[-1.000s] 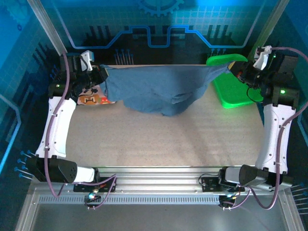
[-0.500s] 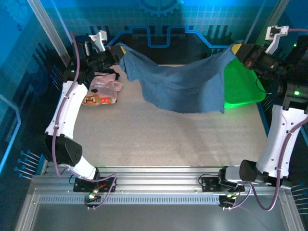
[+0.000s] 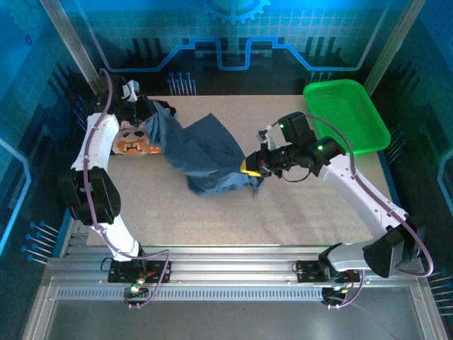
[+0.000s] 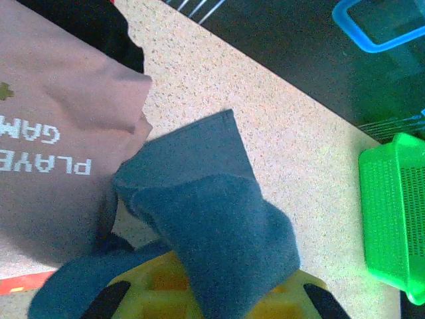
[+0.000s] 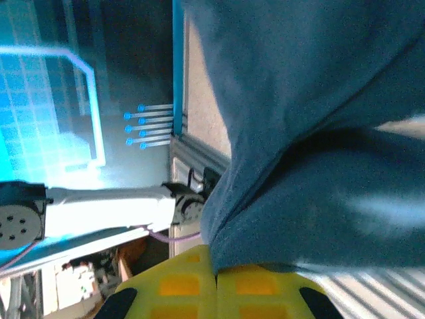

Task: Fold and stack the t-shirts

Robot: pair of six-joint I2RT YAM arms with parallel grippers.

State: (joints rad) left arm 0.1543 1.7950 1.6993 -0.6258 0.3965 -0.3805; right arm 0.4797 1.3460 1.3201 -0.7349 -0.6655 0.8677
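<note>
Across the left-centre of the table [image 3: 304,212], the slate-blue t-shirt [image 3: 202,152] is held up, drawn between both grippers. At the far left, the left gripper [image 3: 146,113] is pressed together on one edge of the cloth. Near mid-table, the right gripper [image 3: 249,168] pinches the opposite end. The pink printed t-shirt [image 3: 133,144] lies flat at far left, partly under the blue cloth. The black t-shirt [image 4: 99,23] touches the pink one's edge. The green basket [image 3: 347,117] stands far right, well apart.

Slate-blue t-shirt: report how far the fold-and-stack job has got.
Done: nothing clearly folded. In hand: the left tool and right tool are shut on the slate-blue t-shirt, held up over the table. Left: fold it, then the pink t-shirt and black t-shirt, and stack.
</note>
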